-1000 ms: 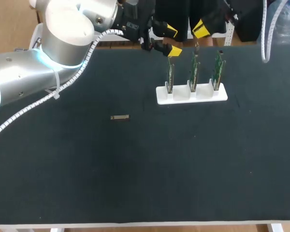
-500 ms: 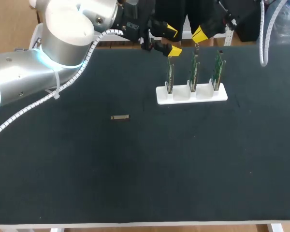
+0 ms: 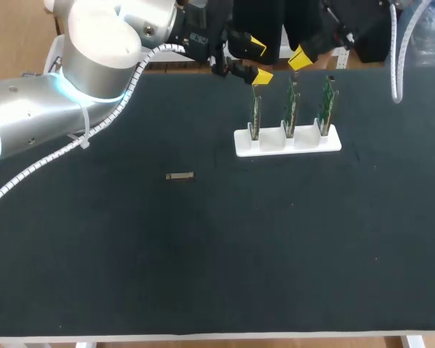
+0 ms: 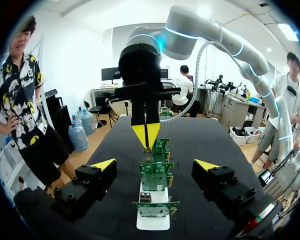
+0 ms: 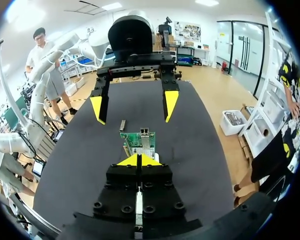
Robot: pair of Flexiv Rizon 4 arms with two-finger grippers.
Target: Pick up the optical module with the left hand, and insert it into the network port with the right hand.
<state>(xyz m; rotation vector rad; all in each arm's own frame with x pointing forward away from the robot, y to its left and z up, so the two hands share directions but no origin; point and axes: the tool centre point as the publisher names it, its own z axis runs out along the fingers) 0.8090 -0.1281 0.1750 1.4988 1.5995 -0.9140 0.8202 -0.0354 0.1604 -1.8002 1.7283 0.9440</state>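
The optical module point(image 3: 180, 176), a small grey bar, lies alone on the black table left of centre; in the right wrist view the module point(image 5: 122, 125) shows beyond the boards. A white holder point(image 3: 333, 141) carries three upright green circuit boards point(image 3: 291, 109). My left gripper point(image 3: 260, 61) hangs open at the far edge, over the left board, nothing between its fingers; in its own view the left gripper point(image 4: 155, 166) faces the row of boards point(image 4: 155, 175). My right gripper point(image 3: 299, 59) is shut and empty just above the middle board, and the right gripper point(image 5: 138, 160) points at a board point(image 5: 140, 140).
The two grippers face each other across the holder point(image 4: 152, 220) at the table's far edge, with the right gripper point(image 4: 146, 136) beyond the boards in the left wrist view. The black mat point(image 3: 217, 261) stretches bare toward the near edge.
The right gripper has sunk a little toward the middle board and its tips have drawn together. The left arm and the module have not moved.
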